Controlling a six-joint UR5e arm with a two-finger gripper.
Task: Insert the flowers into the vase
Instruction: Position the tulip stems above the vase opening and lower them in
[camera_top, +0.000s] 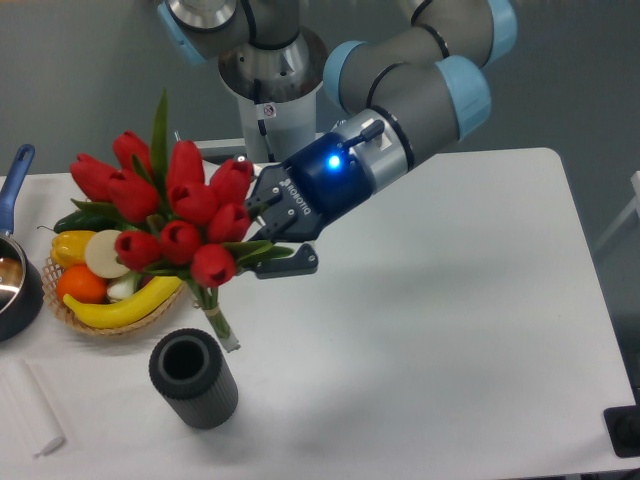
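The flowers (170, 205), a bunch of red tulip buds with green leaves, hang in the air at the left, tilted, with the bound pale stems (218, 325) pointing down. My gripper (262, 232) comes in from the right and is shut on the bunch around its leaves just below the buds. The vase (193, 381), a short dark grey ribbed cylinder, stands upright and open near the front left edge. The stem ends are just above and slightly right of its rim, not inside it.
A wicker basket (120, 325) with a banana, an orange and other produce sits behind the vase, partly hidden by the flowers. A blue-handled metal pot (14, 290) is at the far left edge. A white candle-like stick (28, 412) lies at the front left.
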